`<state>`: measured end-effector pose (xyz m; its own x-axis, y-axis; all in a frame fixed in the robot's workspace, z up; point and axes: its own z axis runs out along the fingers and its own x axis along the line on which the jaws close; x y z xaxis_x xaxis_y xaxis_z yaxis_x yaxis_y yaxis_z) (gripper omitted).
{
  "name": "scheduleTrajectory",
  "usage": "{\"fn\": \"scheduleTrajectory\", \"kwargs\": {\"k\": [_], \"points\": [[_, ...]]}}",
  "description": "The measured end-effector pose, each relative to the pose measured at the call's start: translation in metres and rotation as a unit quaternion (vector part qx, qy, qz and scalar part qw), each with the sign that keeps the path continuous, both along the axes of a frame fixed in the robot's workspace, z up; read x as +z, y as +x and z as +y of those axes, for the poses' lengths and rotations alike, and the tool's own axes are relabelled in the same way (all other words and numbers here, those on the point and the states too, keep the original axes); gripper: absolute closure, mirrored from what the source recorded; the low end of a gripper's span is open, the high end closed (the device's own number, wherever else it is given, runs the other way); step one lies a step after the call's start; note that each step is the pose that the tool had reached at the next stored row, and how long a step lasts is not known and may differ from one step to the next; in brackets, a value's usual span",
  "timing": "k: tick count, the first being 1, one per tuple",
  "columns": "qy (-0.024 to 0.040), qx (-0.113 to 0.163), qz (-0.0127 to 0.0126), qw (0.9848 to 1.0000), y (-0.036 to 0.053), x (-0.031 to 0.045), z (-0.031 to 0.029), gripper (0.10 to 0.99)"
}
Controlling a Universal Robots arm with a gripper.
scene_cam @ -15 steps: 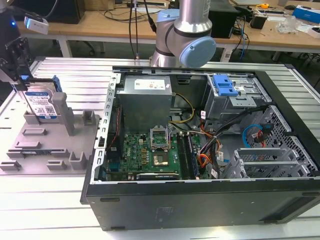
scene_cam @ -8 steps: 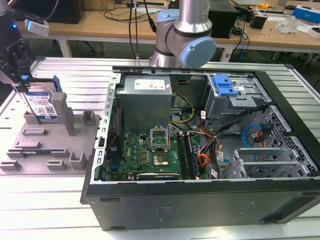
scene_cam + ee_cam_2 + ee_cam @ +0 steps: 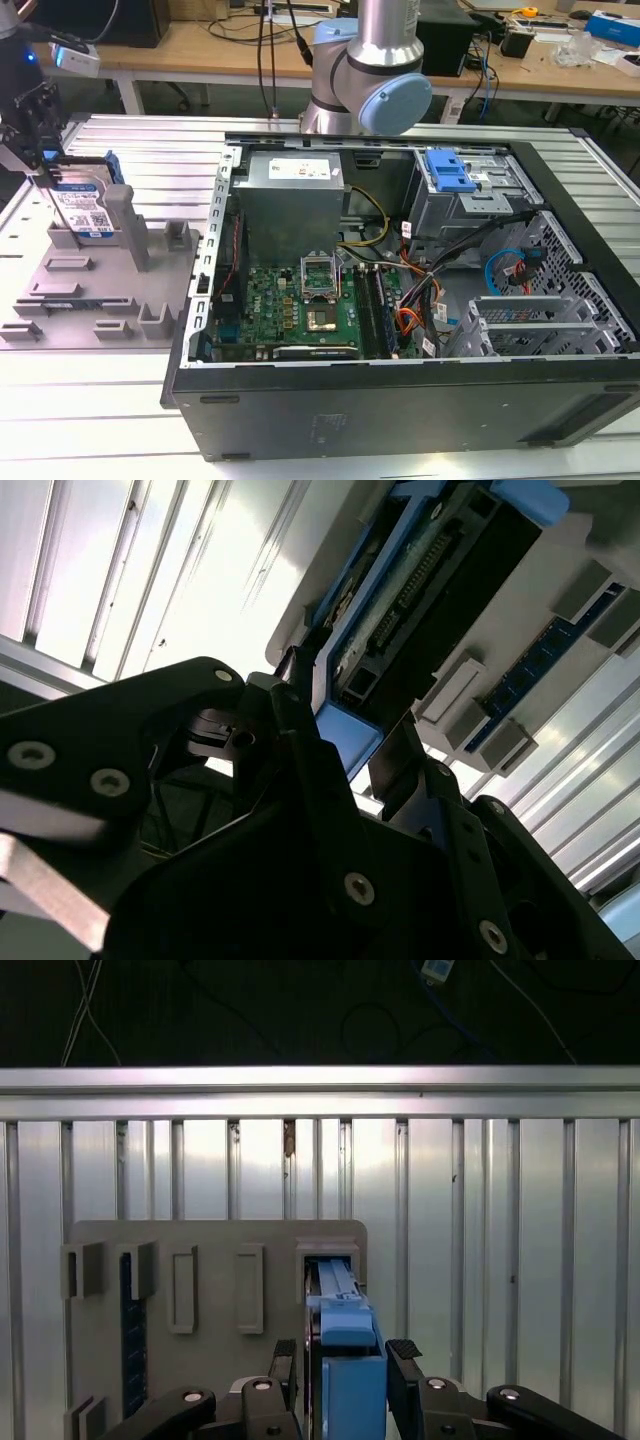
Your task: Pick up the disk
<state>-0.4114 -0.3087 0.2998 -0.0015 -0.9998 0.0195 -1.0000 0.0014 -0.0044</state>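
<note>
roughly upright on its edge, the disk (image 3: 88, 208) stands in a slot of the grey fixture (image 3: 110, 300) at the exterior view's far left, its blue rails along its sides. open slatted table (image 3: 140, 140) lies behind the fixture and to the exterior view's left of it. a grey post (image 3: 135, 235) rises just beside the disk on the exterior view's right, and the open case (image 3: 400, 400) sits well apart, further that way. the other slots near the disk look vacant in the first wrist view.

the arm (image 3: 375, 60) has its base behind the case. the gripper (image 3: 45, 165) hangs over the fixture, pointing down onto the disk's upper edge. in the first wrist view the gripper (image 3: 345, 1355) straddles the blue rail, its fingers (image 3: 405, 1360) pressed to either face of the disk (image 3: 350, 1380), closed to the disk's thickness. the second wrist view shows the same pinch on the disk (image 3: 400, 600), which sits low in its slot.
</note>
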Motion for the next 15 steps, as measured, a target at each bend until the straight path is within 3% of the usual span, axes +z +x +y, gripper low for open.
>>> {"fn": "scheduleTrajectory", "kwargs": {"k": [15], "points": [[0.0, 0.0, 0.0, 1.0, 0.0, -0.0016, -0.0004, 0.604]]}}
